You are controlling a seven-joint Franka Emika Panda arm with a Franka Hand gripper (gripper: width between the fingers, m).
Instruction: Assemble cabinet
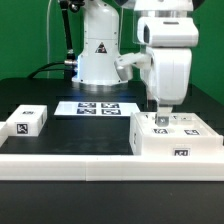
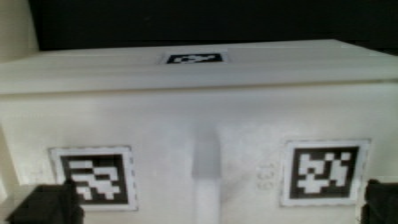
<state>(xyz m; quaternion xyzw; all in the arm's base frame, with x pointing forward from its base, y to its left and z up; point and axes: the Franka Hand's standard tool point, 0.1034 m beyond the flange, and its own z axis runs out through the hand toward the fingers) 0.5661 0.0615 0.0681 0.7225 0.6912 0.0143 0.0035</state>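
The large white cabinet box (image 1: pixel 176 142) lies at the exterior view's right, with several square tags on its upper face. In the wrist view the box (image 2: pixel 196 105) fills the picture, with two tags (image 2: pixel 93 176) near me, a seam between them and one tag at the far edge. My gripper (image 1: pixel 160 119) points straight down right over the box top. In the wrist view my gripper (image 2: pixel 210 205) is open wide, with one dark finger (image 2: pixel 43 206) at each side of the tagged face and nothing between them. A small white tagged block (image 1: pixel 27 121) lies at the exterior view's left.
The marker board (image 1: pixel 97 107) lies flat in front of the robot base. A long low white border rail (image 1: pixel 70 161) runs across the black table. The box rests against it.
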